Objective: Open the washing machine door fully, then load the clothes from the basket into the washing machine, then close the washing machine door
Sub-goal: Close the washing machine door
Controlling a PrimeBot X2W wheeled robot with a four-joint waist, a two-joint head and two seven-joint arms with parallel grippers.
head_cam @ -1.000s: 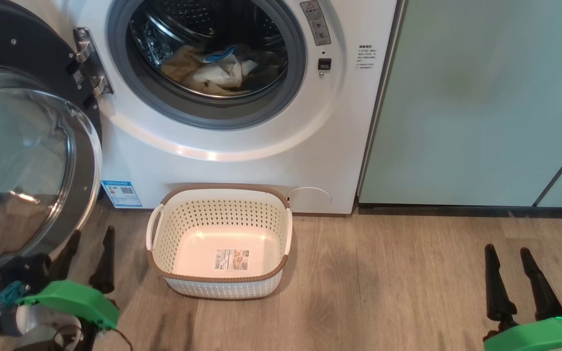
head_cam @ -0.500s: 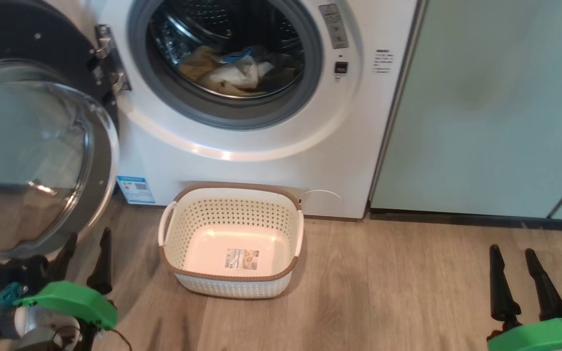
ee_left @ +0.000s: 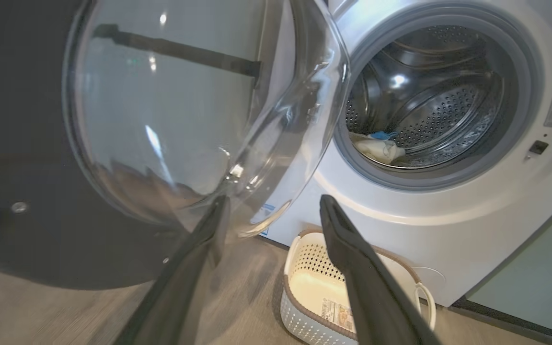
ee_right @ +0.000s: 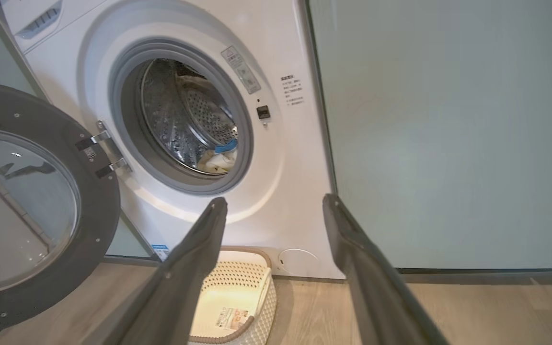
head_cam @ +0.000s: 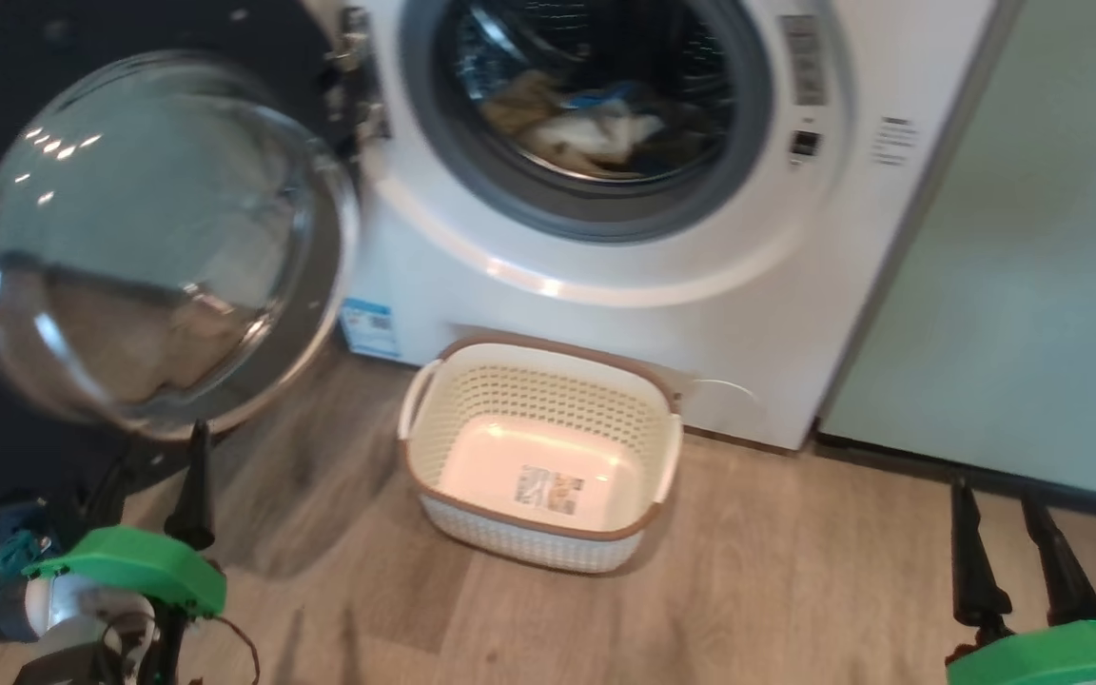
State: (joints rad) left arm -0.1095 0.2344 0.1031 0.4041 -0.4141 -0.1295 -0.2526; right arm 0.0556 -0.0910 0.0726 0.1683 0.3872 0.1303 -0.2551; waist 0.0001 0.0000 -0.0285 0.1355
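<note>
The washing machine (head_cam: 624,314) stands with its door (head_cam: 158,238) swung wide open to the left, the glass bowl facing me. Pale yellow clothes with a blue piece (head_cam: 586,124) lie inside the steel drum. On the floor in front of the washer sits the basket (head_cam: 543,457), holding nothing but its label. My left gripper (head_cam: 156,461) is open and empty just below the door's rim; in the left wrist view the left gripper (ee_left: 273,199) points at the glass bowl (ee_left: 185,110). My right gripper (head_cam: 993,495) is open and empty, far right of the basket.
Pale teal cabinets (head_cam: 1033,285) flank the washer on the right. Wood floor (head_cam: 795,590) stretches between the basket and my right gripper. The open door juts out over the floor at the left.
The head camera has turned left, so washer, door and basket slide rightward in the picture. Both grippers keep their places at the bottom corners, still open.
</note>
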